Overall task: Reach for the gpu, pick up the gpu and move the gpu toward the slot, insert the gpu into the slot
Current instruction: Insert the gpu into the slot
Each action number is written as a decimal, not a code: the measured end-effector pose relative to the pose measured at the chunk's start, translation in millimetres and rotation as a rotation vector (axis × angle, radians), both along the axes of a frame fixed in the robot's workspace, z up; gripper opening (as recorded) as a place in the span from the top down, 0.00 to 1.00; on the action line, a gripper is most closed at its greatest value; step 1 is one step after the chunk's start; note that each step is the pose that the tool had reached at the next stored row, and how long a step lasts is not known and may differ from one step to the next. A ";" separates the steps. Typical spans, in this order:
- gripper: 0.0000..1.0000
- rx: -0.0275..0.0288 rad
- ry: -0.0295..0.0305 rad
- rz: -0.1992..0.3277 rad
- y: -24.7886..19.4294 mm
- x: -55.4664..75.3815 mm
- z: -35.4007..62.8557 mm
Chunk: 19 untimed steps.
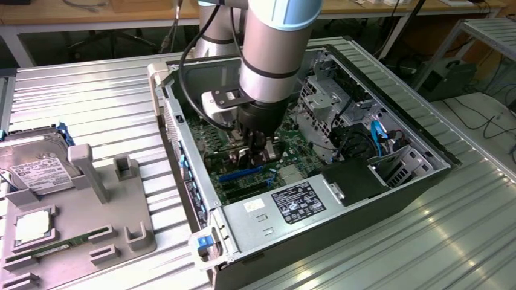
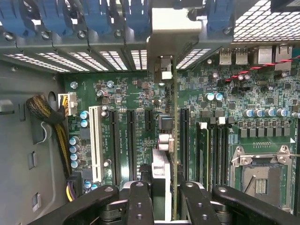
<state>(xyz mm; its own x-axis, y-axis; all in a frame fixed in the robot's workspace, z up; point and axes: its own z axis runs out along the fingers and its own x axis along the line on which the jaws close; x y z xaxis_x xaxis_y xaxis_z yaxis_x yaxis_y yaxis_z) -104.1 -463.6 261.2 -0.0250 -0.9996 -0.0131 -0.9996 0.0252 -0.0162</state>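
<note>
The gpu (image 2: 174, 140) is a thin dark card seen edge-on in the wrist view. It stands upright over the green motherboard (image 2: 136, 93). Its silver bracket (image 2: 164, 33) lies against the rear wall of the case. My gripper (image 2: 166, 190) is shut on the card's near end, a black finger (image 2: 140, 199) on each side. A long black slot (image 2: 183, 136) runs close beside the card's lower edge; whether the card is seated in it I cannot tell. In the exterior view the gripper (image 1: 256, 154) reaches down inside the open computer case (image 1: 419, 175), just above the board.
Other black slots (image 2: 115, 145), a white slot (image 2: 96, 140), a memory stick (image 2: 204, 150) and the processor socket (image 2: 262, 183) surround the card. The power supply (image 1: 298, 205) fills the case's near end. At the exterior view's left, a grey holder (image 1: 89, 223) and a hard drive (image 1: 36, 163).
</note>
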 end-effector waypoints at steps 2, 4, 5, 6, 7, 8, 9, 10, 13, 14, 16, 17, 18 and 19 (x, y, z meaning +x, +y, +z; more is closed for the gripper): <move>0.72 -0.0001 0.0005 0.000 0.1 -0.1 -0.8; 0.72 -0.0001 0.0007 0.000 0.8 -0.3 -1.5; 0.72 0.0000 0.0007 0.000 1.5 -0.3 -1.9; 0.72 0.0000 0.0007 0.000 2.0 -0.3 -2.2; 0.72 0.0001 0.0006 0.000 2.3 -0.3 -2.6; 0.72 0.0000 0.0008 0.000 2.4 -0.3 -2.8; 0.72 -0.0002 0.0010 0.000 2.4 -0.6 -2.9; 0.72 0.0000 0.0011 0.000 2.5 -0.9 -3.4; 0.72 0.0000 0.0016 0.000 2.5 -1.2 -5.0; 0.72 0.0000 0.0021 0.000 2.5 -1.3 -5.3; 0.72 0.0001 0.0034 0.000 2.5 -1.3 -5.9; 0.72 0.0001 0.0044 0.000 2.5 -1.3 -6.3; 0.72 0.0001 0.0048 0.000 2.5 -1.3 -6.8; 0.72 0.0000 0.0052 0.000 2.5 -1.2 -7.2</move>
